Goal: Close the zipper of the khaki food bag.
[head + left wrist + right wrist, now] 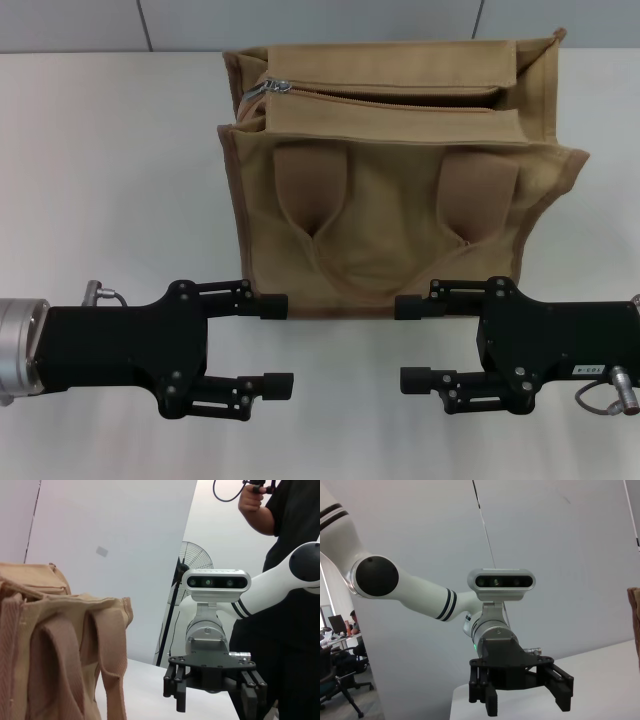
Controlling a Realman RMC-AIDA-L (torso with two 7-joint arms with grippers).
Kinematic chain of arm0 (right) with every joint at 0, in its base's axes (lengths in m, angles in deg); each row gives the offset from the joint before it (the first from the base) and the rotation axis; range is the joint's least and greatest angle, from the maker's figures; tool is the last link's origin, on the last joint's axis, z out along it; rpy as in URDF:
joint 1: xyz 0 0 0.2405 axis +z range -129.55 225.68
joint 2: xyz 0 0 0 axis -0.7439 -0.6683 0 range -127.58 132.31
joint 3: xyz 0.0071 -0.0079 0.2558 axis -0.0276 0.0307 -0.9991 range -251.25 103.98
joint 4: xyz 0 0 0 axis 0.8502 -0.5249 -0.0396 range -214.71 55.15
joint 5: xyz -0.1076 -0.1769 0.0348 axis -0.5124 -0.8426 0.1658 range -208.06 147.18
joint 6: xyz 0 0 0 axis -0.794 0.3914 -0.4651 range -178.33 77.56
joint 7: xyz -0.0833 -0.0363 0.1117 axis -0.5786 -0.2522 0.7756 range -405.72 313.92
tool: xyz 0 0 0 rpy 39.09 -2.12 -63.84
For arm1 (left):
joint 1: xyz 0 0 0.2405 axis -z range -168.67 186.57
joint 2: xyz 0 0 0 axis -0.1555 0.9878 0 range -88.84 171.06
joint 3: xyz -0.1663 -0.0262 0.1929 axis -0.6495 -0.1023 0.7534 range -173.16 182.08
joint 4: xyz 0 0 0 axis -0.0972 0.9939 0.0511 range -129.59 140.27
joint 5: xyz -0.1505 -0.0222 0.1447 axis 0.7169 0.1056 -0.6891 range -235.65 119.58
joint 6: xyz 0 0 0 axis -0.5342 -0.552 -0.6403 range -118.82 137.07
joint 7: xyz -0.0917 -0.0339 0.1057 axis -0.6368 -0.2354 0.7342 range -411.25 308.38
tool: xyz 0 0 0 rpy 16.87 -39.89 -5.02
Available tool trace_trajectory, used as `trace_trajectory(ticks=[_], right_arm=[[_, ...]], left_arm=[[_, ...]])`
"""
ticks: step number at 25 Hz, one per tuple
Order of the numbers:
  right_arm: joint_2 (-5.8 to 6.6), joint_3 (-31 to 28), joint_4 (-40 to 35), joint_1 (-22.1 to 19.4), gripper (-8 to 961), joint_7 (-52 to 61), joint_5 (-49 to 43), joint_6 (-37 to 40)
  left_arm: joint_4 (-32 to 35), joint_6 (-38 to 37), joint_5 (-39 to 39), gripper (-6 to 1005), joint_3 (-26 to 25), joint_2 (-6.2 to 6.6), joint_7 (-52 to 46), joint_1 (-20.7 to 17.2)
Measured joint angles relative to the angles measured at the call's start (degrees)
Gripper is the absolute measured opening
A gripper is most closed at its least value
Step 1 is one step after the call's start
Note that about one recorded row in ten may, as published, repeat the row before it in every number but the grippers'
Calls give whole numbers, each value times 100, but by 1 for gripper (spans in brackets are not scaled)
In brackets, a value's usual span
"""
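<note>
the khaki food bag point(400, 200) stands on the white counter point(110, 170), centred ahead of the robot, its looped strap handle point(312, 195) hanging down the near face. the zipper point(390, 98) runs along the top, and its silver pull tab point(272, 87) sits at the bag's left end, so the line looks unclosed and nothing has begun. the left claw point(275, 345) hovers just in front of the bag's lower left edge, released, with fingers spread and grasping nothing; the right claw point(412, 343) mirrors it near the lower right, also released and empty. the likeliest trouble is the soft canvas: pulling the tab with one claw while the other end is unheld would probably drag or tip the bag across the counter instead of running the slider. the tab is small and lies flat, so a pinch could slip off or catch a fold of cloth. a claw reaching over could also snag the handle. no brand or label shows on the bag; a small white sticker on the right claw's body point(590, 371) is too small to read.
</note>
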Motion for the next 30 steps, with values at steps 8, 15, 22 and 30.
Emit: trace_trajectory(ticks=[8, 15, 22, 30], right_arm=[[0, 0, 0, 0, 700, 0, 1, -59], [0, -23, 6, 0, 700, 0, 1, -61], [-1, -54, 14, -24, 700, 1, 0, -61], [5, -90, 15, -56, 701, 3, 0, -37]], left_arm=[[3, 0, 0, 787, 9, 0, 0, 17], [39, 4, 39, 785, -162, 33, 6, -49], [-39, 248, 47, 785, -1709, 32, 469, -338], [-193, 770, 45, 785, -2877, -232, 1061, -466]])
